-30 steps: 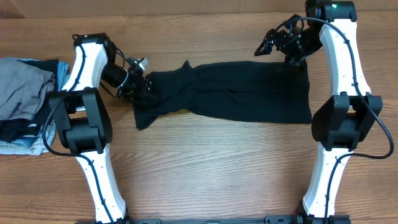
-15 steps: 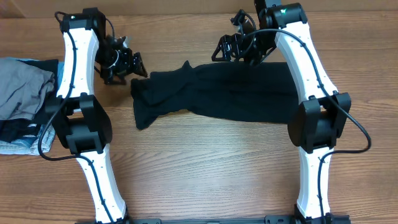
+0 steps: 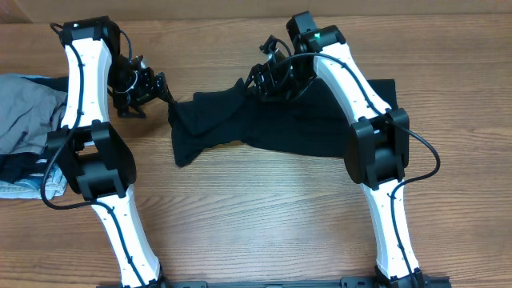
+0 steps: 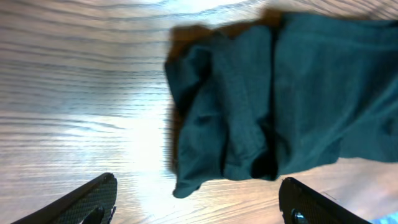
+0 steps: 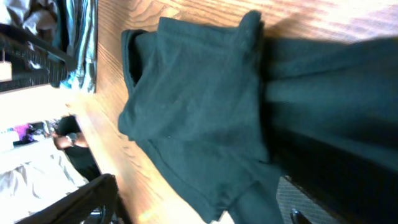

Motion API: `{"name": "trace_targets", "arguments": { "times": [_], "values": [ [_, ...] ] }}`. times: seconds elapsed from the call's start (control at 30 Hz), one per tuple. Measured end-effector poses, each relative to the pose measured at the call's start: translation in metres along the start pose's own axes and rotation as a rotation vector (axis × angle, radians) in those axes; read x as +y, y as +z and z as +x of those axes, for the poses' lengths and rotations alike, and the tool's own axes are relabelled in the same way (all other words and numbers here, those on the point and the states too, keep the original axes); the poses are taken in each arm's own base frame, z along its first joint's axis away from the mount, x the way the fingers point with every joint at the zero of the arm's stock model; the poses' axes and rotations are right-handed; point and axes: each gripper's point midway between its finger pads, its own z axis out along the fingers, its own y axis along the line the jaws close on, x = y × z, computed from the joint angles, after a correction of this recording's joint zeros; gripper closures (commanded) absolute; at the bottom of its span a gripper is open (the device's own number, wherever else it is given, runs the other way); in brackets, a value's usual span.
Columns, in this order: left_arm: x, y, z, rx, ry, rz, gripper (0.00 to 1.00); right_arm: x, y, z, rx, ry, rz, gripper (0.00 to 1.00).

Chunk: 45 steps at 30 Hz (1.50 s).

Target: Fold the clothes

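The black garment (image 3: 320,120) lies flat on the wooden table (image 3: 256,216), spread in a wrinkled band from left of centre out to the right. Its left end is bunched, and a narrow flap trails toward the near left. A small peak of cloth sticks up along the far edge.

The left gripper (image 3: 148,84) hangs over bare wood just beside the garment's left end, without touching it. In the left wrist view its two fingers (image 4: 93,198) sit far apart at the lower corners. Between them are only the table (image 4: 74,93) and the crumpled end of the garment (image 4: 298,93), so this gripper (image 4: 198,186) is released and holds nothing.

The right gripper (image 3: 270,76) is over the far edge of the garment, left of its middle and near the peak. The right arm (image 3: 352,88) reaches across the cloth. In the right wrist view its fingers (image 5: 93,199) are also spread wide above the folds of the garment (image 5: 199,112). No cloth is pinched between them, so the gripper (image 5: 196,202) is released. Whether its tips brush the fabric I cannot tell.

A pile of grey, dark and light-blue clothes (image 3: 28,132) sits at the table's left edge, well apart from the black garment.
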Motion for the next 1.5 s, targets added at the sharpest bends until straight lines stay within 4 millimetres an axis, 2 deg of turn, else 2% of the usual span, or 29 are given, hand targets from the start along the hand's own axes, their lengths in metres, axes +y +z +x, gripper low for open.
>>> {"name": "trace_targets", "arguments": {
  "times": [0.03, 0.07, 0.13, 0.17, 0.27, 0.33, 0.37, 0.4, 0.43, 0.47, 0.53, 0.7, 0.93, 1.17, 1.27, 1.4, 1.5],
  "values": [
    [-0.001, 0.000, 0.000, 0.002, 0.014, 0.009, 0.17, 0.000, 0.000, 0.002, 0.006, 0.017, 0.001, 0.34],
    [-0.002, 0.001, 0.001, 0.004, 0.029, 0.015, 0.25, -0.001, -0.001, 0.003, 0.010, 0.036, 0.002, 0.44],
    [-0.002, 0.005, 0.003, 0.018, 0.037, 0.022, 0.45, -0.005, -0.003, 0.006, 0.020, 0.075, 0.012, 0.68],
    [-0.001, 0.011, 0.005, 0.034, 0.052, 0.032, 0.59, -0.007, -0.004, 0.009, 0.027, 0.098, 0.021, 0.82],
    [0.002, 0.030, 0.011, 0.075, 0.062, 0.073, 0.76, -0.018, -0.007, 0.016, 0.048, 0.173, 0.072, 0.91],
    [0.005, 0.042, 0.016, 0.101, 0.055, 0.089, 0.79, -0.023, -0.008, 0.022, 0.063, 0.212, 0.102, 0.94],
    [0.007, 0.048, 0.017, 0.109, 0.057, 0.098, 0.76, -0.025, -0.008, 0.024, 0.069, 0.228, 0.117, 0.94],
    [0.007, 0.052, 0.017, 0.112, 0.054, 0.109, 0.65, -0.027, -0.009, 0.025, 0.073, 0.243, 0.129, 0.94],
    [0.006, 0.055, 0.017, 0.110, 0.054, 0.119, 0.40, -0.028, -0.009, 0.027, 0.078, 0.254, 0.136, 0.93],
    [0.005, 0.057, 0.016, 0.106, 0.059, 0.135, 0.27, -0.029, -0.009, 0.029, 0.083, 0.261, 0.143, 0.92],
    [0.003, 0.058, 0.014, 0.098, 0.062, 0.147, 0.17, -0.030, -0.010, 0.034, 0.100, 0.284, 0.155, 0.92],
    [0.002, 0.059, 0.010, 0.080, 0.068, 0.150, 0.14, -0.033, -0.015, 0.043, 0.128, 0.332, 0.167, 0.92],
    [0.003, 0.070, -0.005, 0.019, 0.095, 0.170, 0.13, -0.035, -0.018, 0.050, 0.150, 0.361, 0.174, 0.92],
    [-0.004, 0.081, -0.005, 0.008, 0.093, 0.238, 0.14, -0.039, -0.027, 0.051, 0.150, 0.400, 0.150, 0.92],
    [-0.009, 0.082, -0.008, -0.008, 0.097, 0.268, 0.17, -0.044, -0.035, 0.049, 0.137, 0.423, 0.134, 0.92],
    [-0.020, 0.084, -0.015, -0.041, 0.103, 0.321, 0.25, -0.049, -0.044, 0.049, 0.129, 0.451, 0.121, 0.92],
    [-0.032, 0.089, -0.012, -0.031, 0.115, 0.336, 0.30, -0.050, -0.046, 0.049, 0.130, 0.459, 0.115, 0.92]
  ]
}}
